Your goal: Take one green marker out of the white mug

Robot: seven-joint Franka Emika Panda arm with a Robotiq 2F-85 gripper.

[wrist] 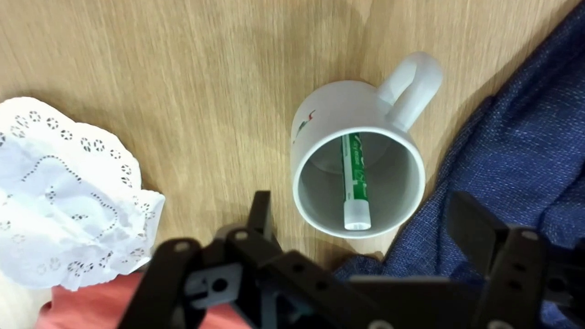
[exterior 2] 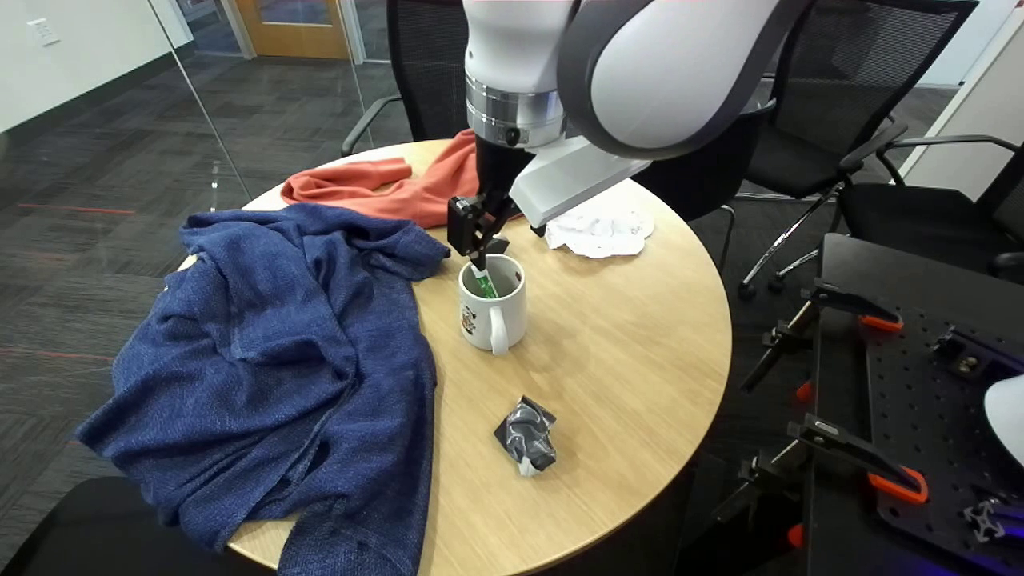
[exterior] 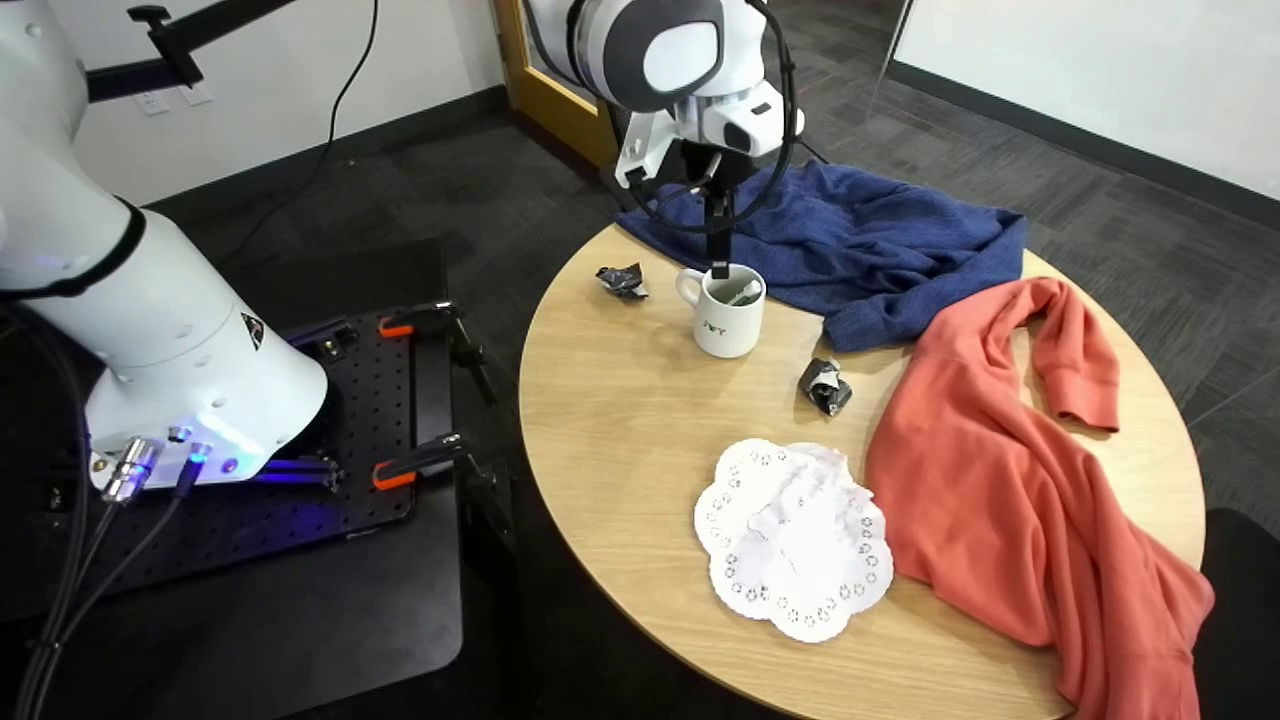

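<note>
In the wrist view, the gripper stands with its jaws parted wide, clasping nothing, while the green marker leans inside the white mug, its white end near the rim. In both exterior views the arm reaches over the round table, gripper pointing down at the mug (whether it touches the rim cannot be told). A blue garment lies near the mug on one side; toward the black stand, the table stretches from the mug to its edge, with a crumpled black wrapper beyond the handle. A second wrapper, a white doily and an orange garment share the tabletop. Mesh chairs stand on grey carpet.
</note>
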